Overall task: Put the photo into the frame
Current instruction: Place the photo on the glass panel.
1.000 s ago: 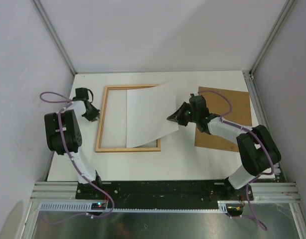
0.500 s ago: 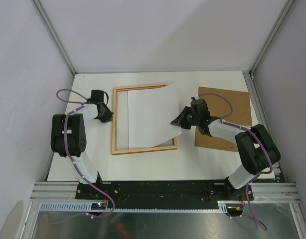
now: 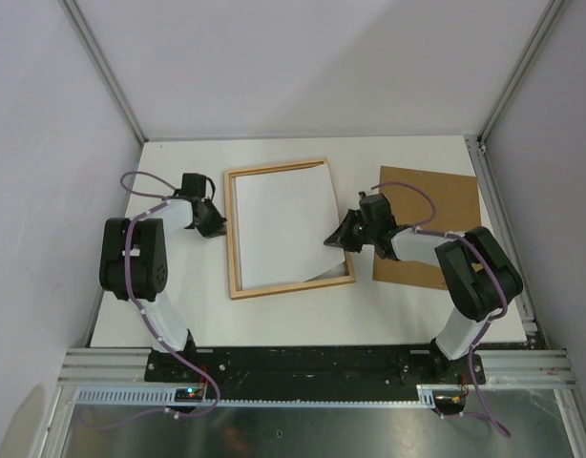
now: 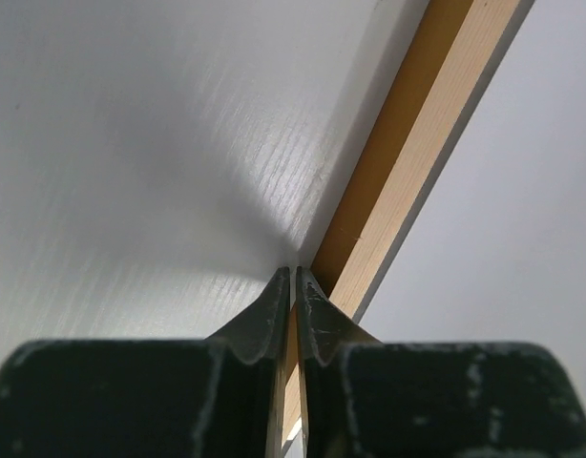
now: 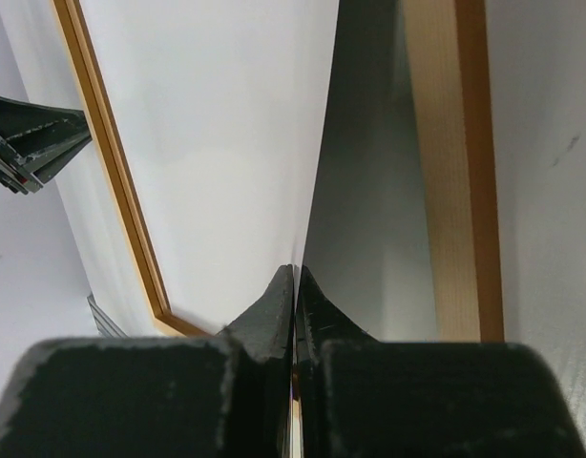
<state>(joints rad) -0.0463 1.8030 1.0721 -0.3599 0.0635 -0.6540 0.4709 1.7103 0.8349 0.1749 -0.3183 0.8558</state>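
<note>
Top view: spotted the frame (image 3: 232, 239) dragged toward 3 o'clock across the worktop (image 3: 303, 320) over the last second, with shut left jaws pressed against the outside of its 9 o'clock rail. Found the photo (image 3: 283, 219), white back up, dropped nearly flat inside, with right jaws pinching its 3 o'clock edge. Close to seated, probably. Left wrist: confirmed jaws shut on nothing, against the side of the light-wood rail, nothing more. Right wrist: caught the photo's edge raised off the rail, with the frame's shaded inside showing beside it.
</note>
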